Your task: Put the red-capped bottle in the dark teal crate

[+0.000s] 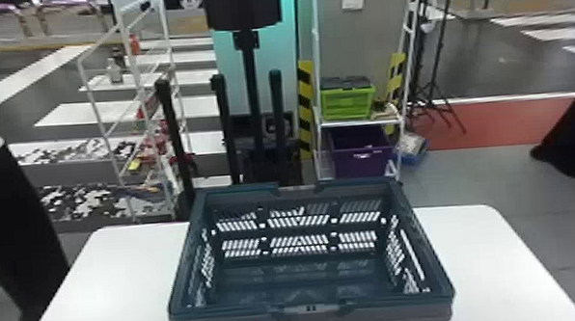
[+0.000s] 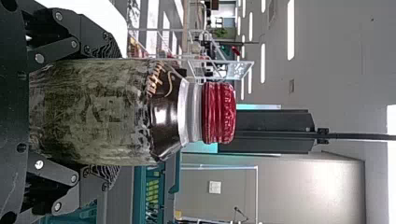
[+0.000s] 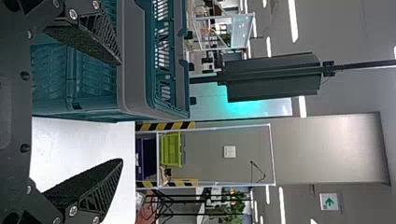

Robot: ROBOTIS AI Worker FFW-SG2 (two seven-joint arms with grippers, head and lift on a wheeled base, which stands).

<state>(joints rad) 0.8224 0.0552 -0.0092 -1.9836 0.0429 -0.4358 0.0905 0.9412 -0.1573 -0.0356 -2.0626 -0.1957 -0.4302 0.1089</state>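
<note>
From where I stand, the red-capped bottle [image 2: 93, 112] is up in the left gripper [image 2: 111, 113], its two fingers closed on the sides of the body, cap at the top, upright. The right gripper [image 3: 121, 112] has its fingers spread, with nothing between them, near the dark teal crate [image 1: 311, 308].

That crate sits open side up on the white table [image 1: 491, 254], its slotted walls and rim standing all the way round, so they're what bars the way in from the side. Past the table's far edge there's a dark upright panel on a pole [image 1: 243, 6]. To the left of it is a white wire rack [image 1: 96, 82] with small bottles on a shelf; to the right, a lidded green crate [image 1: 348, 102] stands on a shelf above a purple bin [image 1: 361, 159], near a yellow-and-black striped post [image 1: 306, 103].
</note>
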